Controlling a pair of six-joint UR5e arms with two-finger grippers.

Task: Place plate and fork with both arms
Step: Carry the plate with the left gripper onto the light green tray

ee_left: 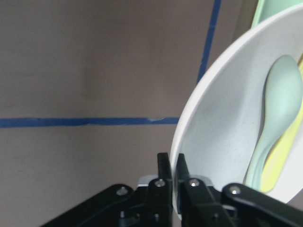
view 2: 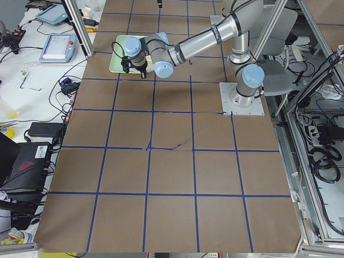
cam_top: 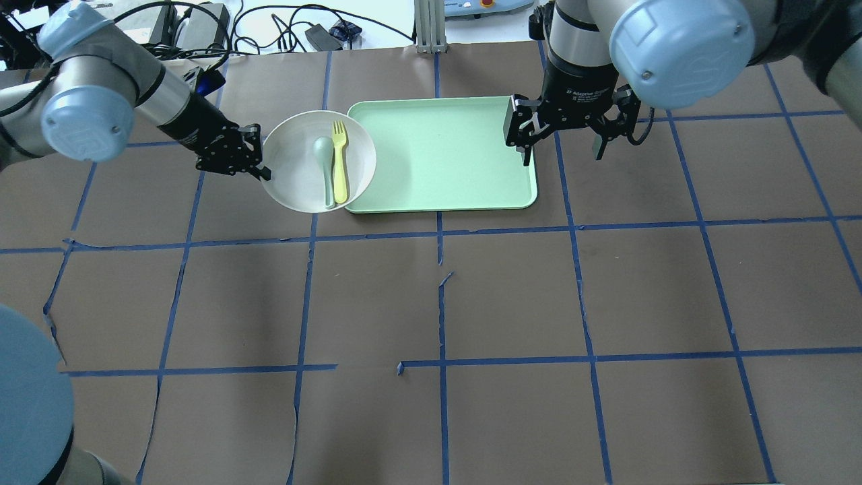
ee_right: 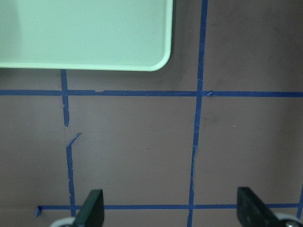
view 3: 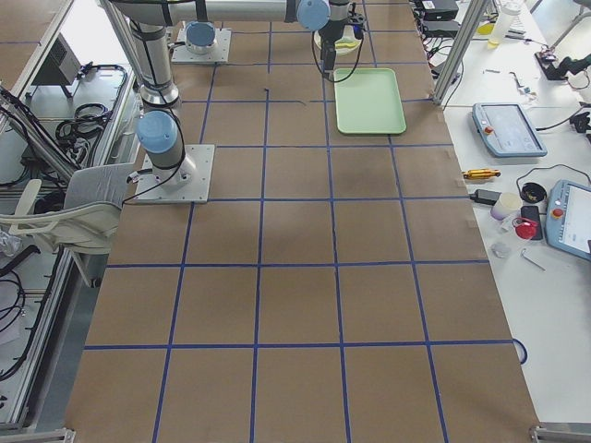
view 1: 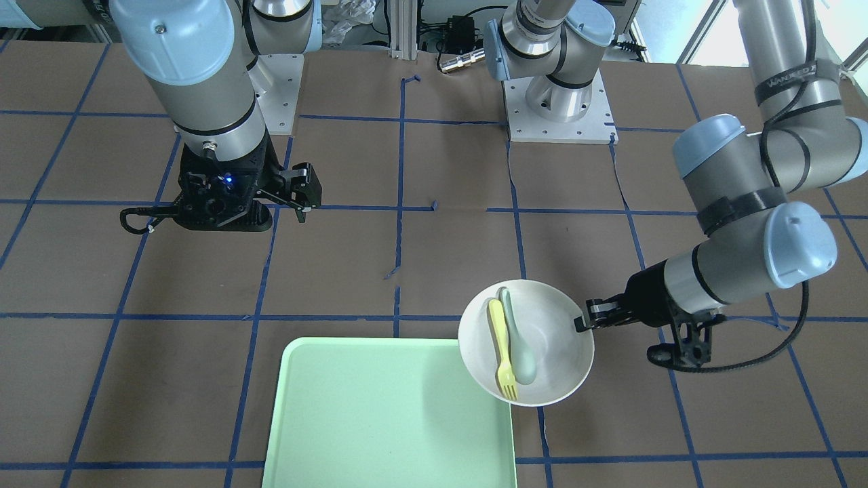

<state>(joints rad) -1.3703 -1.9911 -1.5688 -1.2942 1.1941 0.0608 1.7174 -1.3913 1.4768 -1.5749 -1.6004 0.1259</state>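
The off-white plate hangs over the left edge of the mint-green tray, held above the table. The yellow fork lies in it beside a pale grey-green spoon. My left gripper is shut on the plate's rim; the left wrist view shows the fingers pinching the rim of the plate. My right gripper is open and empty, hovering over the table by the tray's right edge; its fingertips show spread wide.
The tray lies on brown paper with blue tape gridlines; one corner shows in the right wrist view. Both arm bases stand at the robot's side of the table. Cables and devices lie beyond the table's far edge.
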